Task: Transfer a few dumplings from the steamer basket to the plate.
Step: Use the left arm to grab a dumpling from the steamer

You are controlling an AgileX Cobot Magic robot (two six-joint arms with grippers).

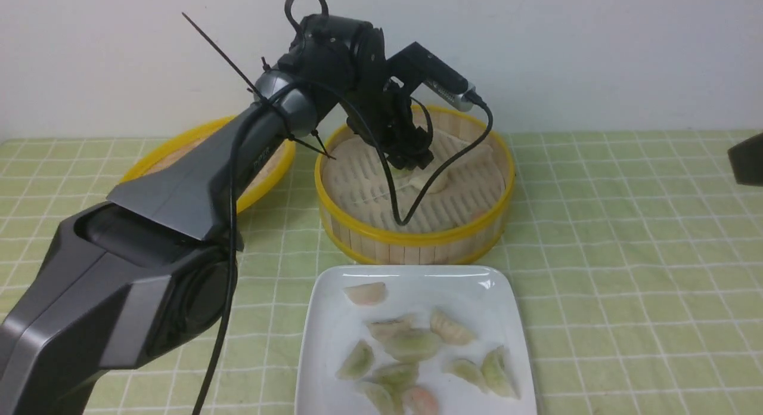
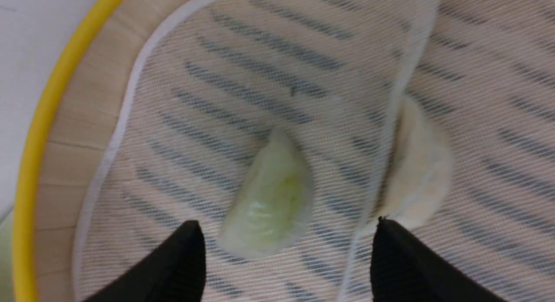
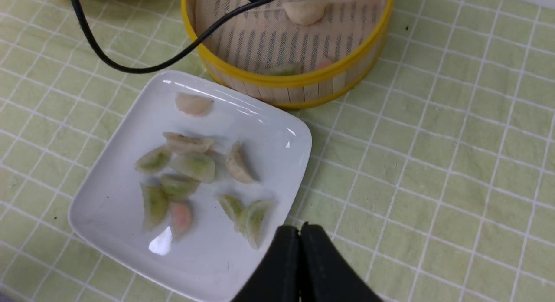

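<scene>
Left claw [image 2: 286, 221] gapes wide, empty, over a green dumpling [image 2: 271, 198] in the steamer basket [image 2: 40, 132]; right claw [image 3: 300, 226] pinched closed.

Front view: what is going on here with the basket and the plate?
The left end effector hangs open inside the steamer basket, a pale green dumpling between its jaws, not yet gripped. Several dumplings already lie on the plate. The right end effector is shut and empty, away from the basket.

L end effector [image 2: 286, 221] agape; R [image 3: 300, 228] closed
</scene>
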